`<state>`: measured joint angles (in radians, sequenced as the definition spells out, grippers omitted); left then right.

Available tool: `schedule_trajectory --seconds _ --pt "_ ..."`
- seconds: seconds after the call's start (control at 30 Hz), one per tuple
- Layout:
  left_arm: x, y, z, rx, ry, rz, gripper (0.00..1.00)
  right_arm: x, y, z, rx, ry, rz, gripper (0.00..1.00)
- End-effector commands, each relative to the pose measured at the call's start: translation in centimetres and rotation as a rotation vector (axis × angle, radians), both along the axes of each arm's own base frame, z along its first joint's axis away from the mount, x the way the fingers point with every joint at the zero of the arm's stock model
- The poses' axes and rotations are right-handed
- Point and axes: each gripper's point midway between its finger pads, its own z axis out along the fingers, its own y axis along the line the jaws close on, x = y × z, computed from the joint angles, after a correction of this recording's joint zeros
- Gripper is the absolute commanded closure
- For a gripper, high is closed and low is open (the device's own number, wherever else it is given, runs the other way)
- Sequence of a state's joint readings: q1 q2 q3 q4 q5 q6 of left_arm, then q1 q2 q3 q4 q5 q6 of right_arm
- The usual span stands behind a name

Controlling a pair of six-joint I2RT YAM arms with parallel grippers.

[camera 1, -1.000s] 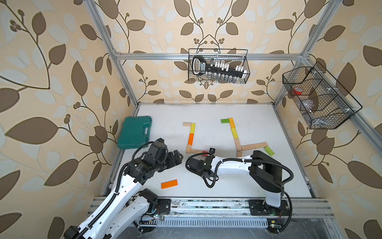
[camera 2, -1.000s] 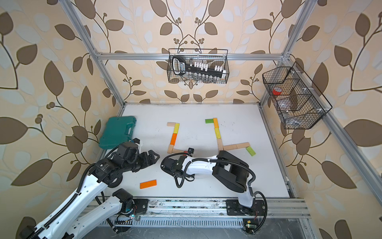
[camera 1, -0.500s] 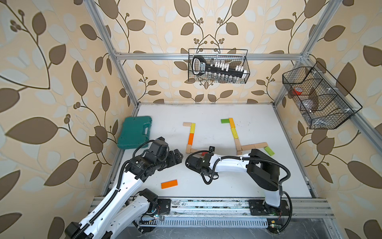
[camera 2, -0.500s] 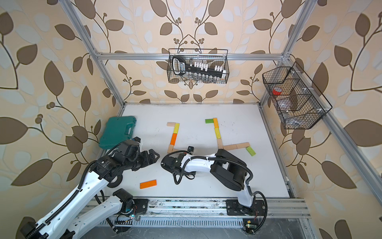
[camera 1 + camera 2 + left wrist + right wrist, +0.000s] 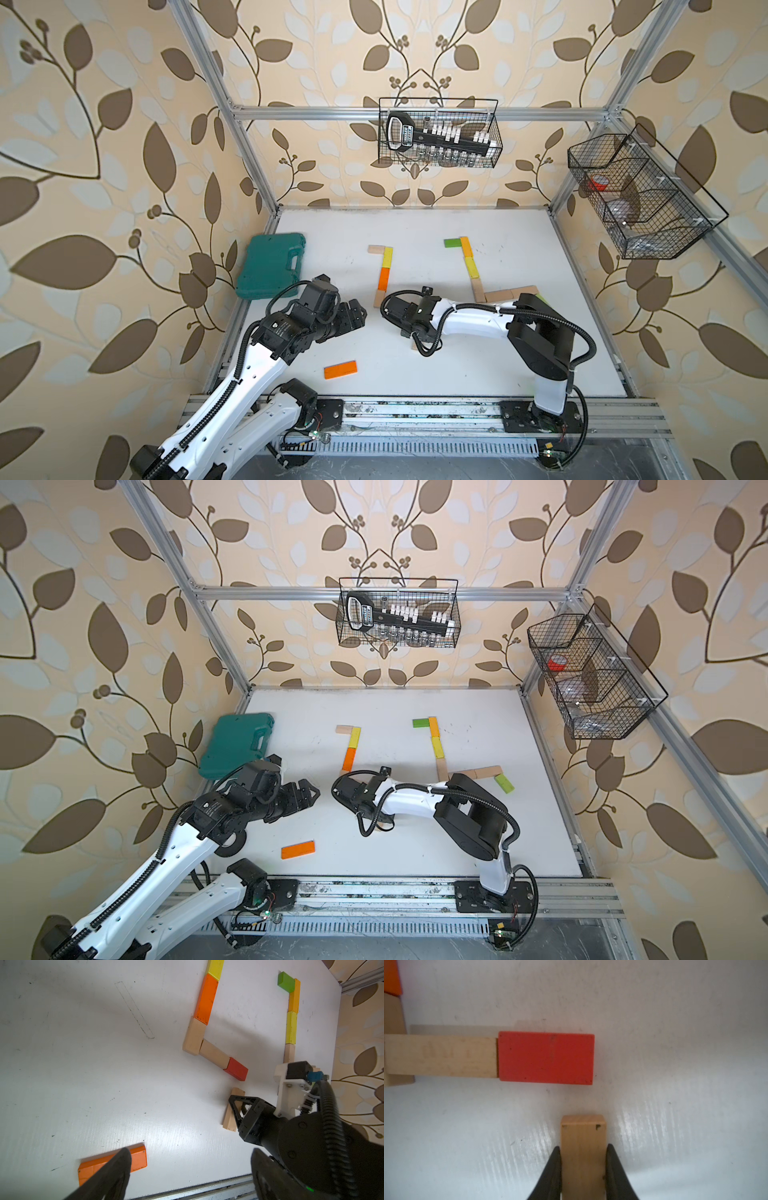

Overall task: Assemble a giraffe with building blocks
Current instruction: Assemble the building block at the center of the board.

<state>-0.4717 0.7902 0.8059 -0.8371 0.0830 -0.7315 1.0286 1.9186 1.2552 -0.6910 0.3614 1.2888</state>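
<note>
White table (image 5: 415, 224), scuffed. Green case (image 5: 272, 266) by left edge. Mid-table, 2 block chains: left chain (image 5: 385, 270) ends w/ red block (image 5: 235, 1069), right chain (image 5: 469, 262) apart. Beige plank (image 5: 231, 1109) near the red one. Orange plank (image 5: 340, 369) alone nr front edge.

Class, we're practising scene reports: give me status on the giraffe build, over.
Right gripper shut on beige plank. Left gripper open, empty. Red block just ahead of plank, small gap between.

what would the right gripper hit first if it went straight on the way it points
Probably the red block, near its end. The right gripper is shut on a beige block that sticks out ahead, so that block would touch first. Bare table lies between; depth unclear.
</note>
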Motion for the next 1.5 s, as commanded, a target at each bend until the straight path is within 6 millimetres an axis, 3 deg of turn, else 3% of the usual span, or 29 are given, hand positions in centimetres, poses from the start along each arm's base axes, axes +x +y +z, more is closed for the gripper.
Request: schedule_trajectory --seconds 0.0,0.6,1.47 --pt "0.6 0.3 2.2 0.005 -0.072 0.009 0.10 -0.1 -0.7 0.9 0.001 0.013 0.018 0.82" --pt "1.1 0.7 3.4 0.013 -0.119 0.024 0.09 0.1 -1.2 -1.9 -0.072 0.086 0.066 0.78" --pt "0.9 1.0 3.4 0.022 -0.125 0.032 0.08 1.6 -0.9 -2.9 -0.109 0.096 0.094 0.71"
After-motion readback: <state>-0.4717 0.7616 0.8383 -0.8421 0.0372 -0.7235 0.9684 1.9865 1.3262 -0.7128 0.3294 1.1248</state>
